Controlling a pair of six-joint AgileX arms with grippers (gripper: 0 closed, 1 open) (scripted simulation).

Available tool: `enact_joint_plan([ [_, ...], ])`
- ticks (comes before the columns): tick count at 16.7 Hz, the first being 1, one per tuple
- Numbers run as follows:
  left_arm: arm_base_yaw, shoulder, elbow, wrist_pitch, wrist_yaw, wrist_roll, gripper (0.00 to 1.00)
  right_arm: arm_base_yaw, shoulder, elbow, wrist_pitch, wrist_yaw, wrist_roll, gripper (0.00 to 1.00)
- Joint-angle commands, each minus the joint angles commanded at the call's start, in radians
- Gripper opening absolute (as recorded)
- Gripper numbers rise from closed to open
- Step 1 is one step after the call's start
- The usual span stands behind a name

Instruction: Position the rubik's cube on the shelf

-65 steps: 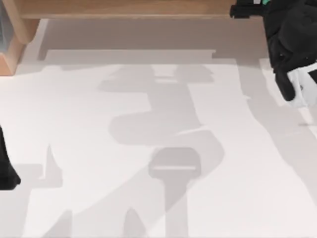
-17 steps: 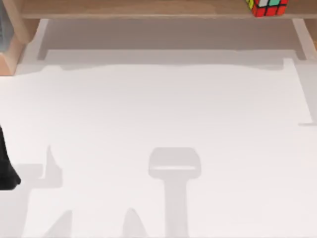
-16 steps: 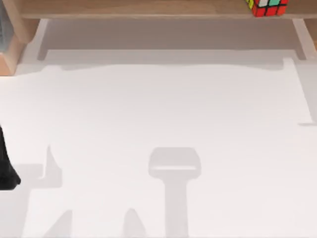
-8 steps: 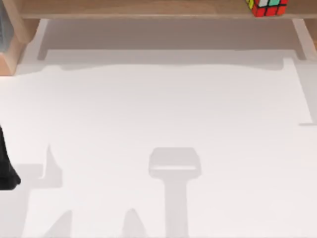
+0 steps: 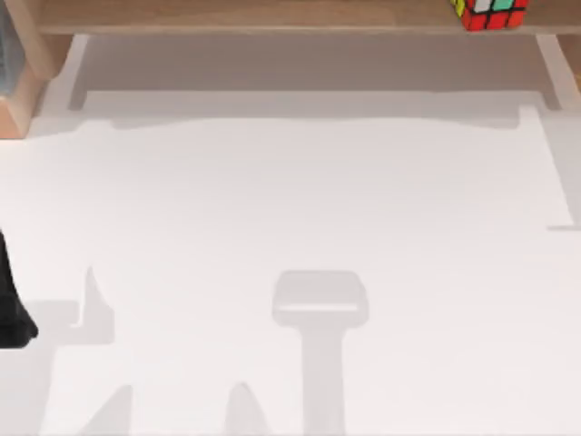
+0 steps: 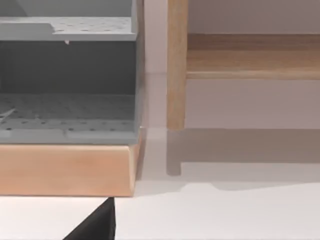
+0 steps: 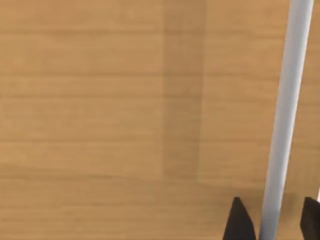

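White tabletop [image 5: 300, 209], lit from above and crossed by soft grey shadows, forms the ground for all items.

Item, far left: left arm [image 5: 11, 313], a dark mass at the table's left edge, parked. A black tip of the left gripper [image 6: 97, 225] shows in the left wrist view; whether its fingers are apart or together cannot be told.

Item, upper left: grey perforated rack [image 6: 67, 85] on a pale wooden base [image 6: 65, 167], standing just beside the shelf's side support.

Item, along the far edge: shelf [image 5: 245, 16], a long light-brown board on wooden side supports, running nearly the whole width of the table.

Item, upper right: rubik's cube [image 5: 491, 13], resting on the shelf board towards its right end, red face to the front, teal-green and yellow stickers on top. Nothing grips it.

Item, right: right gripper [image 7: 272, 220], two dark fingertips spread with a gap between them, empty, seen against wood grain and a pale vertical bar [image 7: 282, 115].

Step judged: placement looks complete, release done. Next move calls only for the right arm to park without brushing the cube.
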Motion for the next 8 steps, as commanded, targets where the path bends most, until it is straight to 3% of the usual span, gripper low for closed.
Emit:
enact_joint_plan([
  [2, 0.0, 0.0, 0.0, 0.0, 0.0, 0.0, 1.0, 0.0, 0.0, 0.0, 0.0, 0.0, 0.0, 0.0],
  [8, 0.0, 0.0, 0.0, 0.0, 0.0, 0.0, 1.0, 0.0, 0.0, 0.0, 0.0, 0.0, 0.0, 0.0],
])
